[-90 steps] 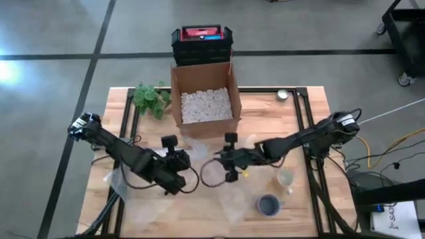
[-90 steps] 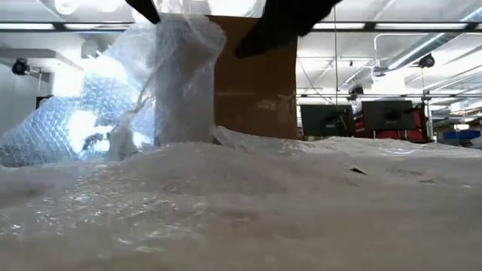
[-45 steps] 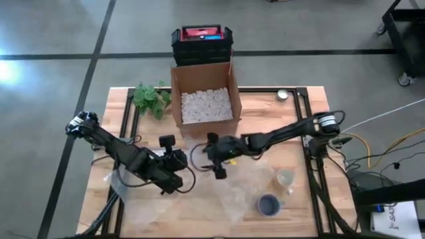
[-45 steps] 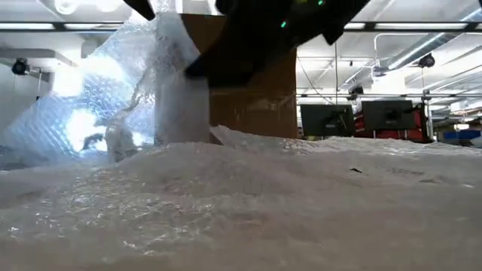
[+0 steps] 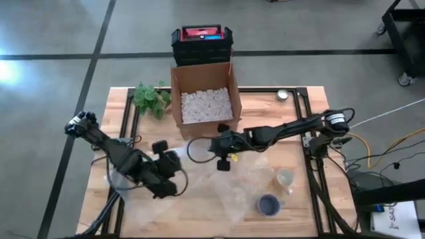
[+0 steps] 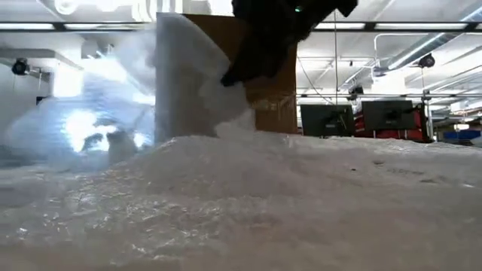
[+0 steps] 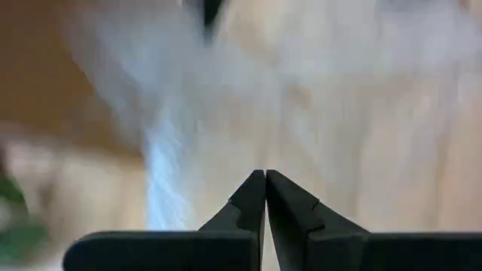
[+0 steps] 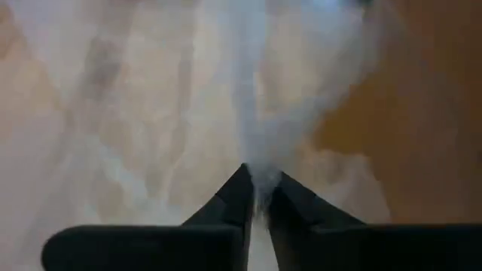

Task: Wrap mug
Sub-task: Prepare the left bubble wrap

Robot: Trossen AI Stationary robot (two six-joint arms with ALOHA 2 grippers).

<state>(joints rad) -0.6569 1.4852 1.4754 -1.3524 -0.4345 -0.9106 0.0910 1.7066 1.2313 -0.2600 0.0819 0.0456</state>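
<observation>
Even, bright overhead light fills the high view, with soft, faint shadows on the wooden table [image 5: 312, 199] and pale glare on the floor at far left. In the low view, ceiling strip lights [image 6: 392, 26] glare and the near bubble wrap [image 6: 248, 203] is blurred. Both wrist views are smeared with motion blur.

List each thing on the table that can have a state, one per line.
Left pincer: shut, near the table's left front.
Right pincer: shut on bubble wrap, mid-table.
Cardboard box: open, filled with packing peanuts.
Blue mug: upright, unwrapped, at the front right.
Clear glass: upright, behind the blue mug.
</observation>
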